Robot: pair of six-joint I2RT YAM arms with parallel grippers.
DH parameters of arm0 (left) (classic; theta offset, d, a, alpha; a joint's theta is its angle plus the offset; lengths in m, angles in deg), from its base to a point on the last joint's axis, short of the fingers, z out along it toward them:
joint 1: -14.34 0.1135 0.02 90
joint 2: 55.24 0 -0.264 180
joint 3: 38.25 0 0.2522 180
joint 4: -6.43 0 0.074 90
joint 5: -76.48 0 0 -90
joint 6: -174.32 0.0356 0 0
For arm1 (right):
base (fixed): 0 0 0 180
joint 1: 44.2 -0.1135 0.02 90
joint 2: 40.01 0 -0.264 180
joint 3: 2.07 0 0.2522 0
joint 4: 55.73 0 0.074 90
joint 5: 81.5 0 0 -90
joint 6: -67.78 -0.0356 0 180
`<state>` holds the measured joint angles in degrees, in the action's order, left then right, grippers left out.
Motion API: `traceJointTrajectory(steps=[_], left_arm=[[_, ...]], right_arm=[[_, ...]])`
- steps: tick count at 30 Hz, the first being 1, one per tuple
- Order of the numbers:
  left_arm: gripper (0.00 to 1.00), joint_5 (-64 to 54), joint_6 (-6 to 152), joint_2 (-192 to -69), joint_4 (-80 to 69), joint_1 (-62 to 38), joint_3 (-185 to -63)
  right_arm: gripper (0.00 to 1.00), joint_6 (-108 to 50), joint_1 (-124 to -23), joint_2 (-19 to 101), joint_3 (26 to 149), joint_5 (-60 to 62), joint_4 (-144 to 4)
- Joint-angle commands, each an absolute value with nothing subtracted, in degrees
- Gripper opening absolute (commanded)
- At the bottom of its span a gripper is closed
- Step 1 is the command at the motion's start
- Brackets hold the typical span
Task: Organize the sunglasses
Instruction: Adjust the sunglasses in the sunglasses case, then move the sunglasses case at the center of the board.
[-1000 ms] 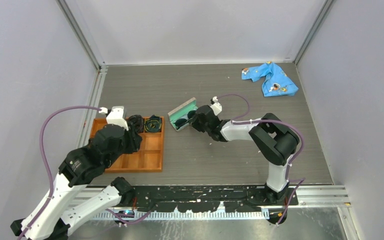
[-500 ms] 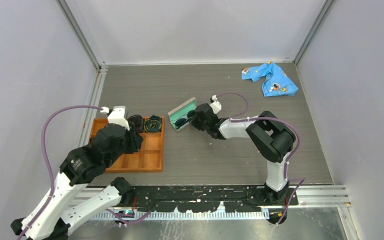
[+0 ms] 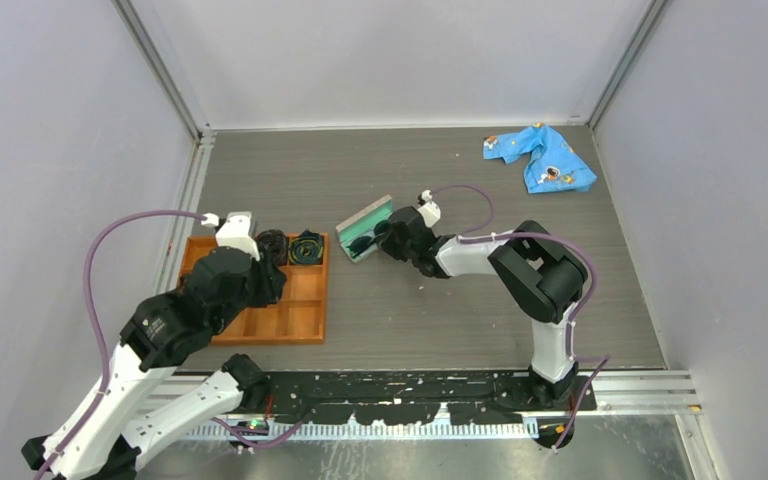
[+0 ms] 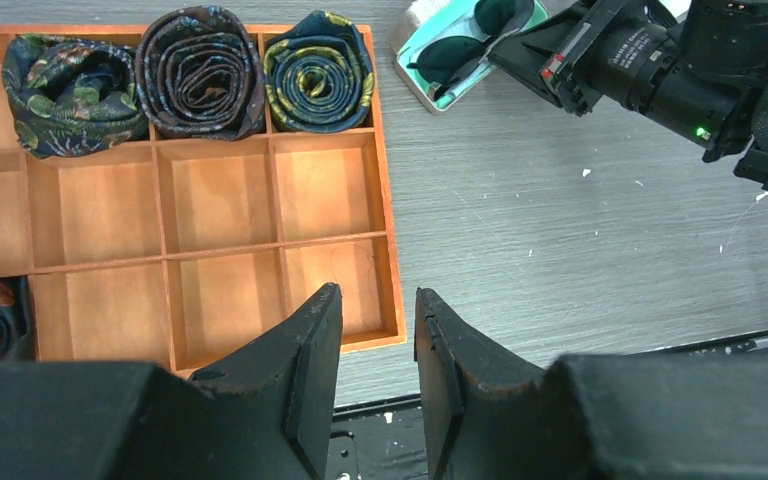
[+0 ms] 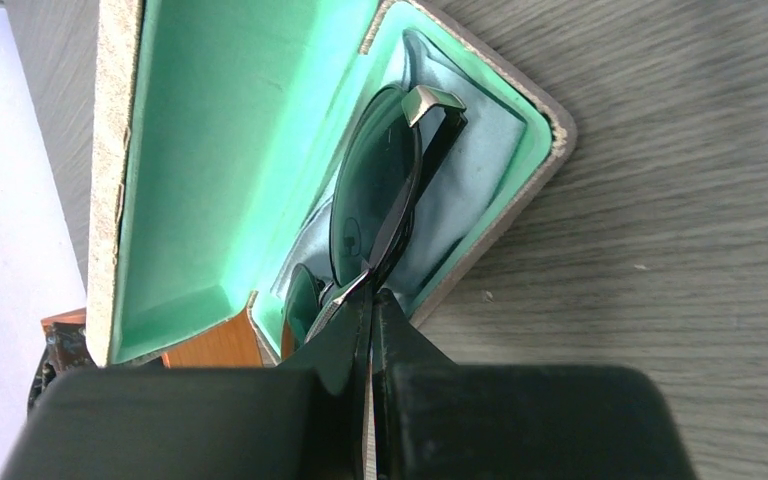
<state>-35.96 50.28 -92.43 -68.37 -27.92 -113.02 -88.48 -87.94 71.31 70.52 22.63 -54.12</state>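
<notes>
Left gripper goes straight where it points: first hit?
Probably the tray, around its right wall at the near corner. Depth is unclear; the left gripper hangs open above it.

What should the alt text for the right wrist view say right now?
The right gripper is pinched shut on the thin frame of the sunglasses, which sit inside the open case with teal lining. The case lies on the grey table, a corner of the orange tray beyond it.
</notes>
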Motion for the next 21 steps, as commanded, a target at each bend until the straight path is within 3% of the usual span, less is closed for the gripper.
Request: traceJointTrajectory(steps=[1, 14, 21], left_arm=[[0.35, -35.4, 50.1, -93.2, -65.6, -27.8, -112.7], [0.35, -32.7, 50.6, -96.3, -61.6, -27.8, -111.6], [0.37, -28.7, 57.7, -109.8, -57.2, -27.8, -115.0]], right_arm=[[0.02, -86.7, -87.8, 65.9, 68.5, 24.7, -54.8], [0.05, -86.5, -87.2, 59.7, 63.3, 25.8, -56.8], [0.11, -86.4, -84.2, 51.8, 56.8, 25.6, -57.7]])
